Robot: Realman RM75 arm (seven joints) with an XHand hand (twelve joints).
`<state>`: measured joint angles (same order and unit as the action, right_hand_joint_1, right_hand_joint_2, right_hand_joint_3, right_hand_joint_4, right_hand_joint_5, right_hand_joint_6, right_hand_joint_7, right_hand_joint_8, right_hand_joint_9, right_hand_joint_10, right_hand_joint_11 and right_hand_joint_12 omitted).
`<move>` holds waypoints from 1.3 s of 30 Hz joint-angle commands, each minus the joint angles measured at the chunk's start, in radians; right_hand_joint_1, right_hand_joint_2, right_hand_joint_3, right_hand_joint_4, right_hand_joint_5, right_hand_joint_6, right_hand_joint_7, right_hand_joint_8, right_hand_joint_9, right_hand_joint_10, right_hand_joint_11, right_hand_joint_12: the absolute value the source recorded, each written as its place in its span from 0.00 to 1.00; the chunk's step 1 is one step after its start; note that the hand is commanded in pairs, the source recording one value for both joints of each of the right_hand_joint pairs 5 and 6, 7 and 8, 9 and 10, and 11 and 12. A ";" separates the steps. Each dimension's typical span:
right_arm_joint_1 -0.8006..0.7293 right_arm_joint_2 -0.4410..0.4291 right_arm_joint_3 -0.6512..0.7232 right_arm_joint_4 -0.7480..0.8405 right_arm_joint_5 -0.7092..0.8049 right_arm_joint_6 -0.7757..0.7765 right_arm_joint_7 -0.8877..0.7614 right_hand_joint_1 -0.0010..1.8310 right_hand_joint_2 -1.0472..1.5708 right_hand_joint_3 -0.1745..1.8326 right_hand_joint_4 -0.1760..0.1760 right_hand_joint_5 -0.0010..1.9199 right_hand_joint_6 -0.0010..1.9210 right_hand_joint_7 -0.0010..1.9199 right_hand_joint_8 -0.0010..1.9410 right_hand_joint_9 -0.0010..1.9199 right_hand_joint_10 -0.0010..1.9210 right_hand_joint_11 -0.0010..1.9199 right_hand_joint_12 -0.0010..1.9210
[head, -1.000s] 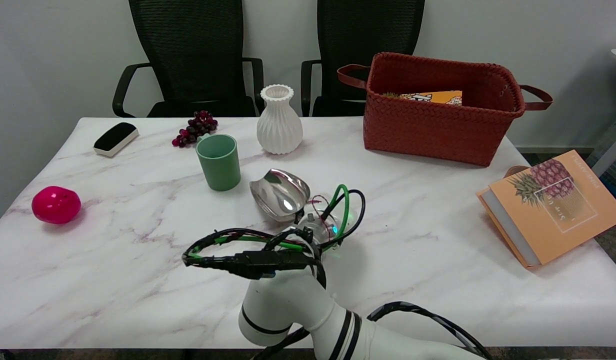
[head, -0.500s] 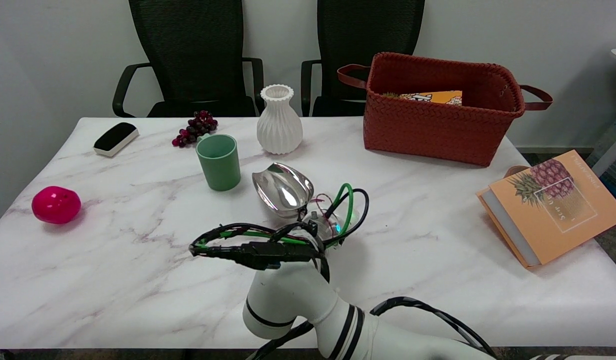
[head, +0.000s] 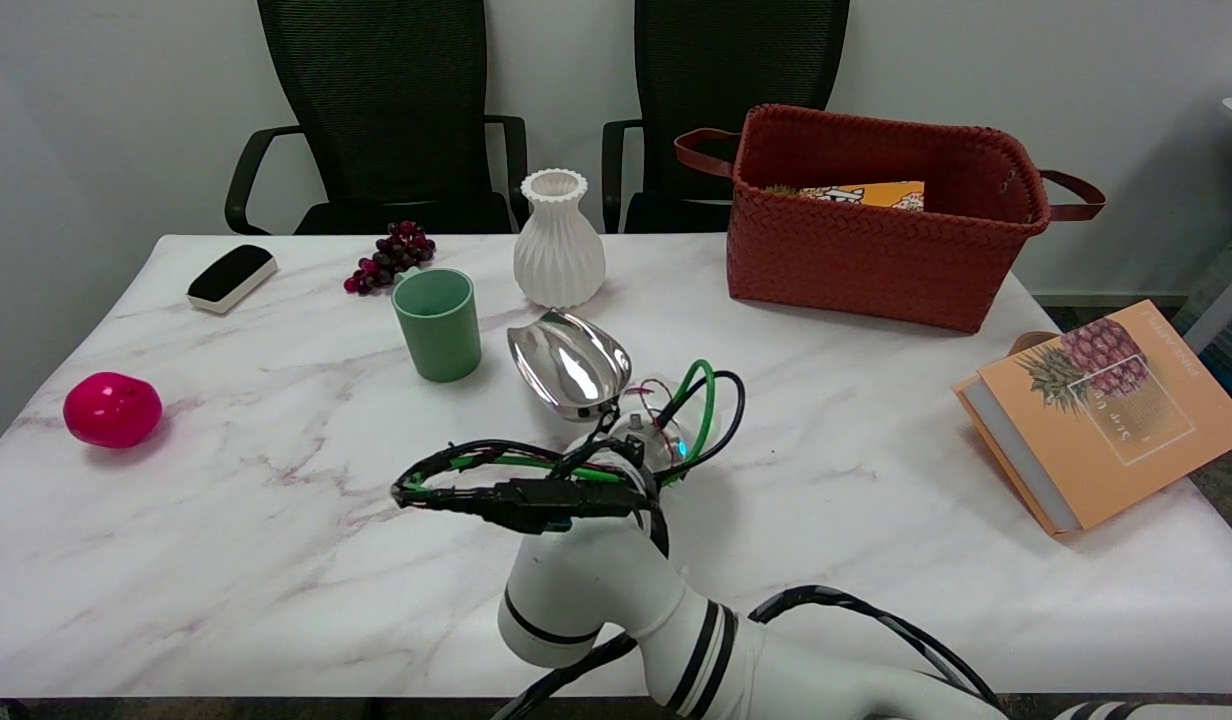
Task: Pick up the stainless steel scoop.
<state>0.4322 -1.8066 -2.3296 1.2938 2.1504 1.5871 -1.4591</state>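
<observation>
Scoop [head: 569, 364] raised off table [head: 226, 480], robot hand [head: 648, 440] apparently gripping handle

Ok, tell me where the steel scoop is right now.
In the head view the scoop sits near the table's middle, just right of the green cup and in front of the white vase, directly beyond the right arm's cabled wrist.

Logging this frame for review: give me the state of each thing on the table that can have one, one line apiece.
stainless steel scoop: raised, bowl tilted, at the right arm's end
right hand: hidden behind wrist and cables
green cup: upright, nothing seen inside
white vase: upright
woven basket: upright, open, orange packet inside
pineapple book: closed, overhanging the table edge
</observation>
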 commanded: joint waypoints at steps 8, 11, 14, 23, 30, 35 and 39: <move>-0.020 0.030 -0.005 0.017 -0.073 -0.032 0.083 0.52 0.80 0.50 0.50 1.00 1.00 1.00 0.99 0.89 0.89 0.99 0.99; -0.029 0.031 -0.005 0.018 -0.101 -0.054 0.086 0.50 0.80 0.44 0.50 1.00 1.00 1.00 0.99 0.89 0.89 0.99 0.99; -0.037 0.033 -0.005 0.018 -0.142 -0.065 0.113 0.49 0.81 0.39 0.50 1.00 1.00 1.00 0.99 0.89 0.89 1.00 0.99; -0.065 0.051 -0.006 0.026 -0.338 -0.126 0.198 0.48 0.82 0.33 0.50 1.00 1.00 1.00 0.99 0.90 0.90 1.00 1.00; -0.090 0.092 -0.005 0.049 -0.478 -0.174 0.278 0.48 0.82 0.31 0.50 1.00 1.00 1.00 0.99 0.90 0.90 1.00 1.00; -0.094 0.134 -0.004 0.055 -0.551 -0.207 0.354 0.48 0.82 0.31 0.50 1.00 1.00 1.00 0.99 0.90 0.90 1.00 1.00; -0.095 0.177 0.003 0.057 -0.621 -0.231 0.463 0.48 0.82 0.30 0.50 1.00 1.00 1.00 0.99 0.90 0.90 1.00 1.00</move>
<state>0.3670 -1.7365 -2.3345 1.3270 1.7933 1.4558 -1.2384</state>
